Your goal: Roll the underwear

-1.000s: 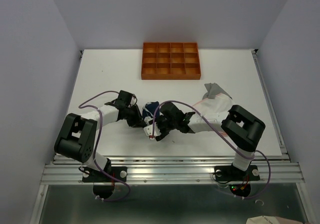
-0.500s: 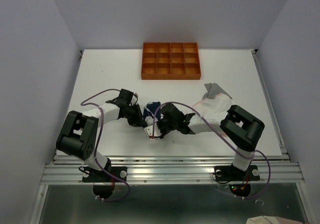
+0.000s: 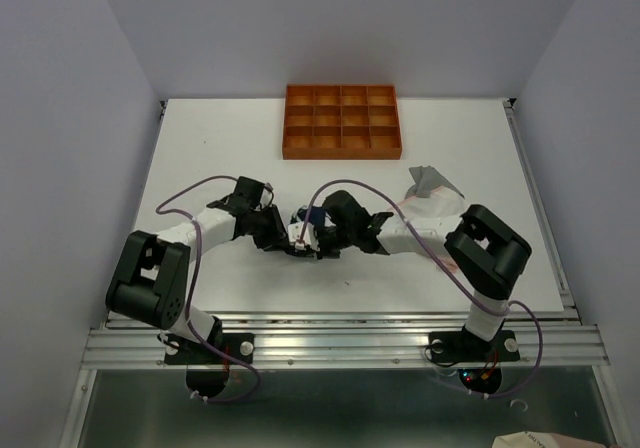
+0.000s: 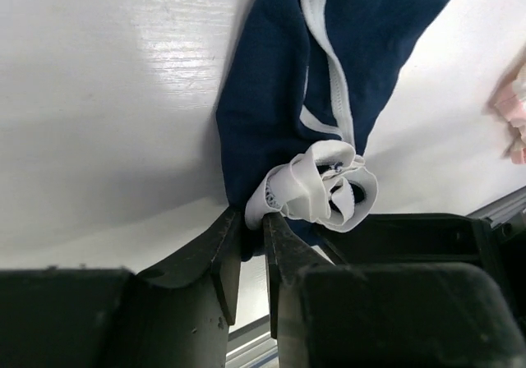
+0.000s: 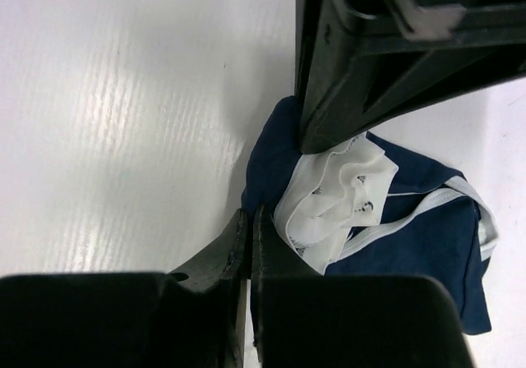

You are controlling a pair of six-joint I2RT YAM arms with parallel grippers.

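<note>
The navy blue underwear [image 3: 303,227] with white trim lies crumpled on the white table between my two grippers. In the left wrist view its white trim is bunched [image 4: 325,183] just beyond my left gripper [image 4: 251,230], whose jaws are pinched on the cloth's near edge. My right gripper [image 5: 249,218] is shut, its tips on the edge of the navy underwear [image 5: 403,236]. Across the garment, the left fingers [image 5: 345,80] press on it from the far side. The grey underwear [image 3: 432,181] lies at the back right. The pale pink-white underwear [image 3: 418,211] shows partly under my right arm.
An orange compartment tray [image 3: 342,153] stands at the back centre of the table. Purple cables loop over both arms. A blurred pink thing [image 4: 514,113] shows at the right edge of the left wrist view. The metal rail runs along the near table edge.
My right gripper has closed at the edge of the navy underwear and risen slightly. The left gripper has stayed on the cloth, rising slightly.
</note>
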